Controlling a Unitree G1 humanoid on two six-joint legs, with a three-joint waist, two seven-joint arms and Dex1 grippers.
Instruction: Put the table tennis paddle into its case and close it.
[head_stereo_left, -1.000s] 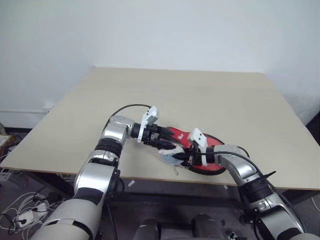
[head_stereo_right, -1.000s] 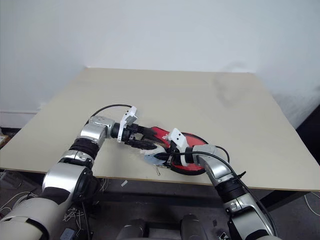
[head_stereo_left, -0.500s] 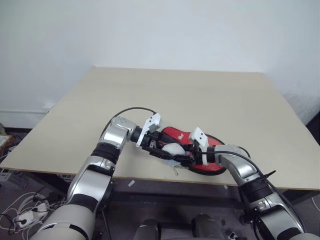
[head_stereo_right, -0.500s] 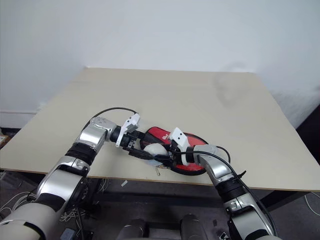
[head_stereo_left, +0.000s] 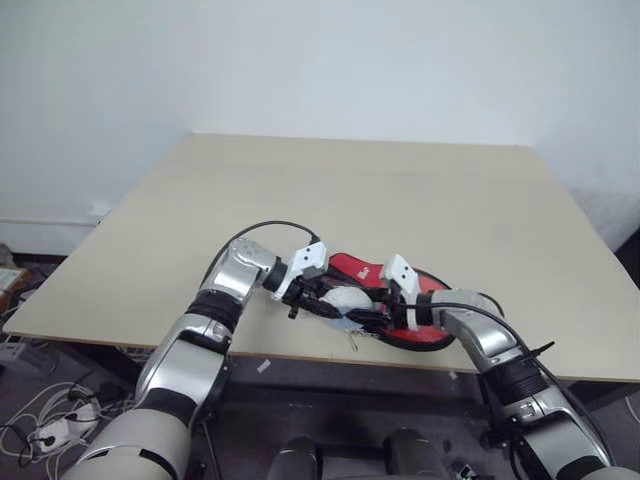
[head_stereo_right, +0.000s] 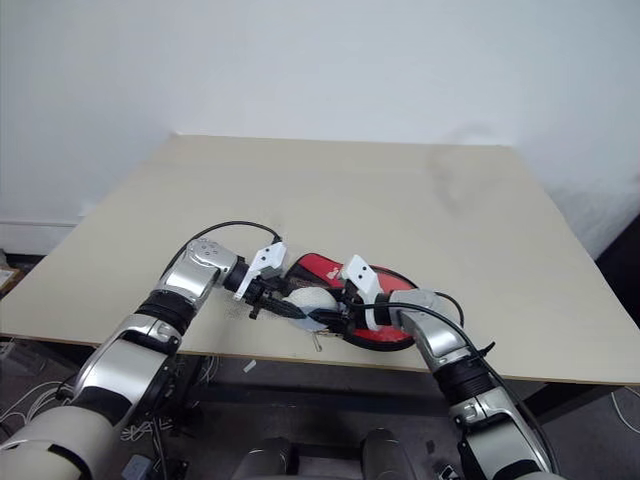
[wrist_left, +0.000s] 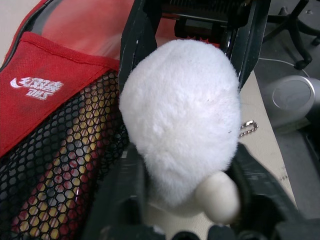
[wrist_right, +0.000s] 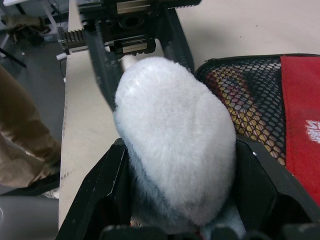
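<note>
My left jaws (head_stereo_left: 318, 303) close on a white fluffy ball (head_stereo_left: 343, 300) between my part-open right jaws low in the frame's centre, just beside the case (head_stereo_left: 420, 318) lying near the pale tabletop's (head_stereo_left: 400, 200) front edge, white wall (head_stereo_left: 320, 60) above.

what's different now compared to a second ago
The left gripper dropped lower and closed in on the white fluffy ball, which the right gripper has opened around. The case stayed at the table's near edge.
</note>
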